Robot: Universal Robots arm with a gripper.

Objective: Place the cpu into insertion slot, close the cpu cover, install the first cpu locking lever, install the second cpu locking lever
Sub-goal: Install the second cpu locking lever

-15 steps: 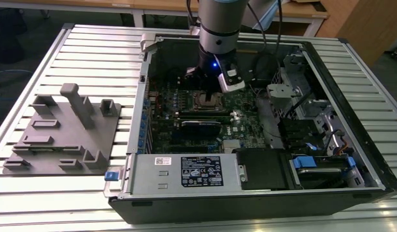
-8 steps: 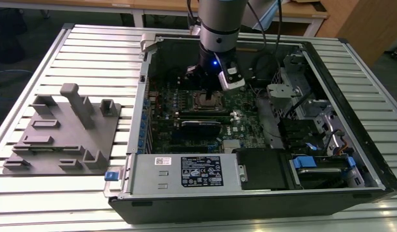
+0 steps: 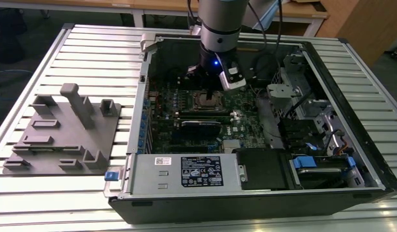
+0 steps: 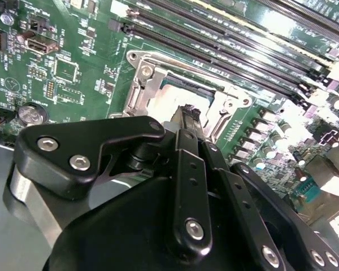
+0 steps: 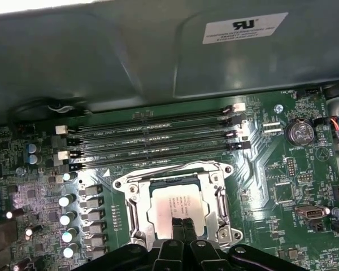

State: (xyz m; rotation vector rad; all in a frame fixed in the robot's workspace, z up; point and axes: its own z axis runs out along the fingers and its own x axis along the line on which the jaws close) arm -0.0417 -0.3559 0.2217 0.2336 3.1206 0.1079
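one small flat square cpu with a dull silver-grey metal top (image 5: pixel 178 209) is seen lying inside the square insertion slot with its silvery metal rim (image 5: pixel 137 210), set into the green circuit board (image 5: pixel 282 169). in the second wrist view the same chip (image 4: pixel 178 101) is partly hidden behind the black fingers (image 4: pixel 187 116). the thin silvery metal cpu cover frame (image 5: pixel 178 170) is seen lying flat around the chip, its cut-out centre leaving the metal top exposed. whether the locking levers are latched cannot be told.

the black gripper (image 5: pixel 181 226) is held just above the chip's near edge, and its fingers (image 5: pixel 175 228) are pressed together with no gap and nothing between them; whether the tips touch the chip cannot be told. four long dark memory slots (image 5: pixel 152 138) are lined up just beside the socket, and a round silver coin battery (image 5: pixel 298 132) is seated further off on the board.

in the exterior view the grey arm (image 3: pixel 219 24) is lowered into the open black computer case (image 3: pixel 250 203), which is laid on a slatted metal desk (image 3: pixel 95 48). a grey moulded fixture block (image 3: pixel 63 135) is set on the desk at the exterior view's left of the case.
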